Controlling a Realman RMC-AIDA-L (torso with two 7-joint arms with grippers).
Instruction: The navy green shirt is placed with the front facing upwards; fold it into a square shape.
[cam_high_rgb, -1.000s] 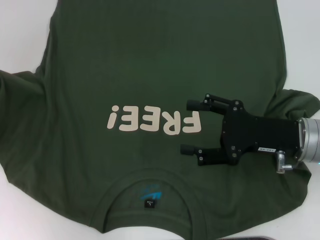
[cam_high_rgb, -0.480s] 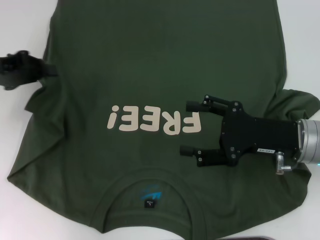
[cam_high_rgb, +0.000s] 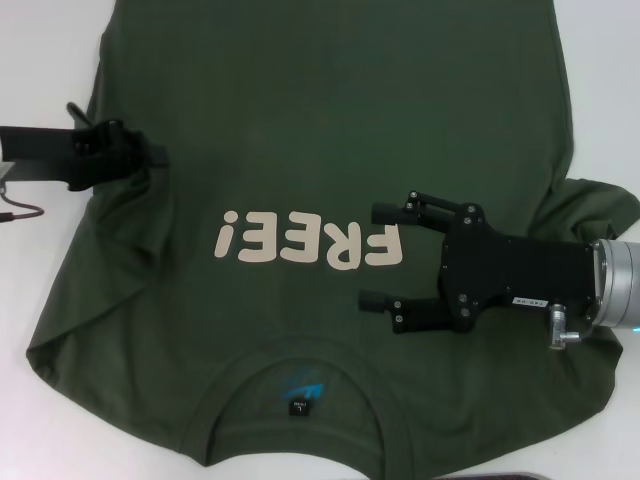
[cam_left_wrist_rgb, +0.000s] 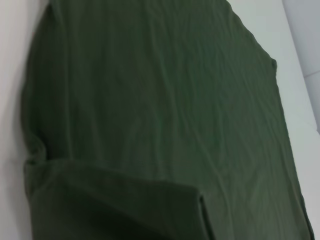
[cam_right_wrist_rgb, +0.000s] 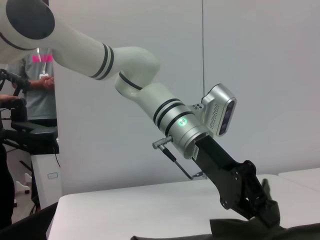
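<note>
Dark olive-green cotton fills most of the head view: the navy green shirt (cam_high_rgb: 330, 130), a short-sleeved T-shirt, lies front up on a white table (cam_high_rgb: 40, 70). Its long axis runs from six to twelve o'clock, with the round collar (cam_high_rgb: 300, 385) at six o'clock nearest the robot and the hem pointing away toward twelve. The cream "FREE!" lettering (cam_high_rgb: 305, 238) therefore reads upside down across the chest, and a blue inner print and a black tag show inside the collar.

At nine o'clock the left gripper (cam_high_rgb: 140, 160) reaches in from the table's edge, its black fingers pinching the sleeve fabric, which is lifted and drawn inward over the shirt's body. The right wrist view shows the same gripper (cam_right_wrist_rgb: 262, 205) clamped on a raised bunch of cloth.

At about four o'clock the right gripper (cam_high_rgb: 378, 255) hangs over the chest just beside the lettering, its two black fingers (cam_high_rgb: 385, 211) spread apart and holding nothing.
</note>
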